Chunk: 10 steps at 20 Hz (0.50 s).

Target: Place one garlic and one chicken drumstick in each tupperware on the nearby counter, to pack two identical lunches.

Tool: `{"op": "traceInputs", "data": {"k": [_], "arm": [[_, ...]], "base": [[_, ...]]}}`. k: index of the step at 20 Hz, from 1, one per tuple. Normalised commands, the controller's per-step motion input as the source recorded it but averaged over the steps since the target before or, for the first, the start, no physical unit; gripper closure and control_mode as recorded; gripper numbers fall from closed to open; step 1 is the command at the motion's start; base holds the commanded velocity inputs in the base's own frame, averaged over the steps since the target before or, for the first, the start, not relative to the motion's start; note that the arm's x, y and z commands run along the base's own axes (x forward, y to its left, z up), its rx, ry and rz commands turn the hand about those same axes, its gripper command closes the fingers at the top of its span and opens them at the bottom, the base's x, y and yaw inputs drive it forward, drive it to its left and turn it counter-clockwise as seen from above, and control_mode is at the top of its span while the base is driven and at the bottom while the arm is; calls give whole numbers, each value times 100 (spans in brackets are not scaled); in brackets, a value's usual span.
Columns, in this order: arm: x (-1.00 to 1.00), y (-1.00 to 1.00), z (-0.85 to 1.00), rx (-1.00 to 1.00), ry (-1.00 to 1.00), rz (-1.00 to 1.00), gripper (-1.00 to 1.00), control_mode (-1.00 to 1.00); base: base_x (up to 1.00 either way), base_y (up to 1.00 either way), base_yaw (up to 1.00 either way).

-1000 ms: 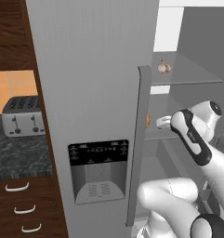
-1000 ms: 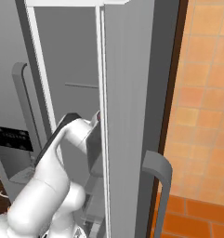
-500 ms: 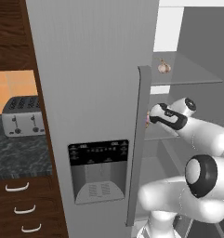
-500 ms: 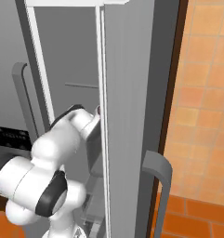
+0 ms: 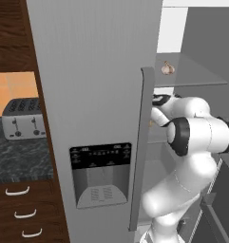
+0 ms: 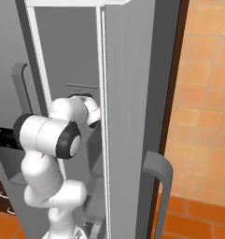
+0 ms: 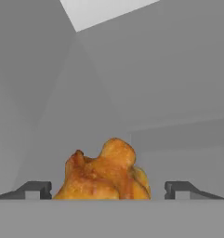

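A golden-brown chicken drumstick (image 7: 106, 172) lies on a grey fridge shelf, close up in the hand view. My gripper (image 7: 108, 189) is open, with one dark fingertip (image 7: 38, 188) on either side of the drumstick and a gap between each tip and the meat. From the left base view my hand (image 5: 159, 100) reaches into the open fridge behind the door edge. A small tan garlic (image 5: 167, 68) sits on the glass shelf (image 5: 201, 78) above the hand. The tupperware is out of view.
The grey fridge door with its dispenser panel (image 5: 100, 171) stands just left of the arm. Further left, a silver toaster (image 5: 23, 118) sits on the dark marbled counter (image 5: 18, 156) over brown drawers. The second fridge door (image 6: 128, 116) bounds the arm's right side.
The arm has swung its elbow up and over, and the hand has moved left and deeper onto the fridge shelf, toward the door edge. The jaws stay wide apart.
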Motion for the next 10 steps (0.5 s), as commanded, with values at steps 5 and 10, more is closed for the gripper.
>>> {"op": "traceInputs", "data": {"k": [5, 10], "arm": [[45, -8, -88, -8, 2, 1, -100, -100], [-93, -92, -95, -3, 24, -6, -100, -100]], "base": [[0, 0, 0], [0, 0, 0]]}}
